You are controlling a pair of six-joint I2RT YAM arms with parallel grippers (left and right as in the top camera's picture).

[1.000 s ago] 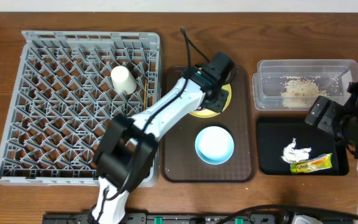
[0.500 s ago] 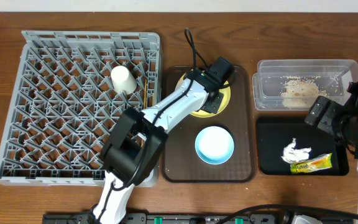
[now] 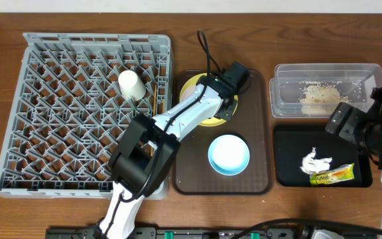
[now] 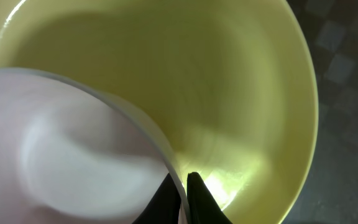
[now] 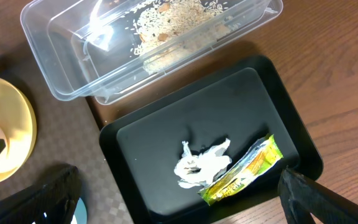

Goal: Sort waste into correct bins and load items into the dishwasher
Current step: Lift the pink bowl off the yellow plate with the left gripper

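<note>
Between left claw (image 4: pixel 180 182) tips: white bowl (image 4: pixel 73 149) rim.

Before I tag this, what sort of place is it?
Probably a staged dish-clearing station on a wooden table: a grey dish rack, a brown serving tray, plus a clear tub and a black tray as bins.

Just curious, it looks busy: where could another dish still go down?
Most of the grey rack is bare, left of and below the white cup. The black tray has room above the tissue. The brown tray is crowded: yellow plate, blue bowl.
</note>
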